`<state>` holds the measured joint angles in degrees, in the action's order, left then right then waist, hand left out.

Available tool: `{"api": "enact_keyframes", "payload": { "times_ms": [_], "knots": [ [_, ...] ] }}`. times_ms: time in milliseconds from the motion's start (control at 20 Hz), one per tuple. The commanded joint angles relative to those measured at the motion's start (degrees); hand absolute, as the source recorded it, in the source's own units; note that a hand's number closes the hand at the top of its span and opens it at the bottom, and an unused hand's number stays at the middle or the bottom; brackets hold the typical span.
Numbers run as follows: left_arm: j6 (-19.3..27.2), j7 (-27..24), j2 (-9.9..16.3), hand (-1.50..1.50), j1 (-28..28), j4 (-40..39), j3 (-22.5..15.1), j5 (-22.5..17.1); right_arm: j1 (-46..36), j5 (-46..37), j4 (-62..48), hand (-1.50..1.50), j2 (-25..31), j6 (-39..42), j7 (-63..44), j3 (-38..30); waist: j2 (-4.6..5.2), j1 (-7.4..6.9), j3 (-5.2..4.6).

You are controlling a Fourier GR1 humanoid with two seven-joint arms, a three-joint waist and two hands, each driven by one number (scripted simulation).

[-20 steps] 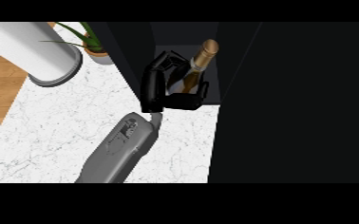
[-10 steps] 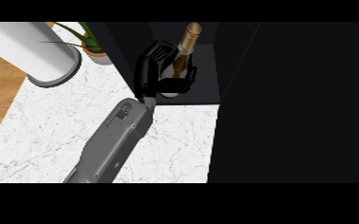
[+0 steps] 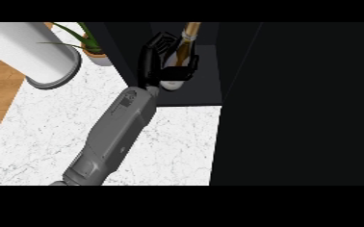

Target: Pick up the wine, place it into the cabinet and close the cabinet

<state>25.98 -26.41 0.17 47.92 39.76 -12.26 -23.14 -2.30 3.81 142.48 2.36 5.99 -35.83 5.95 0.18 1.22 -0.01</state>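
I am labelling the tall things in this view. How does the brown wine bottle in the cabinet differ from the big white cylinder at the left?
The brown wine bottle is slim and dark with a pale base; the big white cylinder is far wider and plain white. The bottle stands inside the dark cabinet, with a black hand curled round it; the cylinder stands free on the white marble counter, untouched. Both look roughly upright.

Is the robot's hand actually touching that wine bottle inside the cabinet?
Touching. In the head view the left hand curls its fingers and thumb round the wine bottle, hiding part of it, inside the dark cabinet.
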Motion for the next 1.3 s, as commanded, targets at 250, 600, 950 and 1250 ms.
{"api": "enact_keyframes", "payload": {
  "times_ms": [250,600,950,1250],
  "knots": [
    [0.7,-9.2,-0.2,1.50,8.0,-12.8,4.9,1.0,1.3,0.6,4.6,-1.50,-1.3,-0.3,-1.1,2.2,0.25,0.65,-0.02],
    [1.7,-11.6,-0.1,1.50,14.4,-20.9,8.1,0.7,-1.0,0.5,3.6,-1.50,-0.7,-0.3,-2.1,2.4,0.49,1.03,-0.03],
    [-0.4,-9.9,1.2,1.50,19.6,-25.7,11.9,-1.8,-0.8,3.8,3.5,-1.50,-0.3,0.4,-1.7,-0.2,0.74,1.83,-0.01],
    [-4.1,-13.5,0.3,1.50,16.4,-27.0,15.9,-5.4,-1.2,5.4,1.1,-1.50,-0.3,1.4,0.8,-1.5,0.83,1.58,0.01]
  ]
}}
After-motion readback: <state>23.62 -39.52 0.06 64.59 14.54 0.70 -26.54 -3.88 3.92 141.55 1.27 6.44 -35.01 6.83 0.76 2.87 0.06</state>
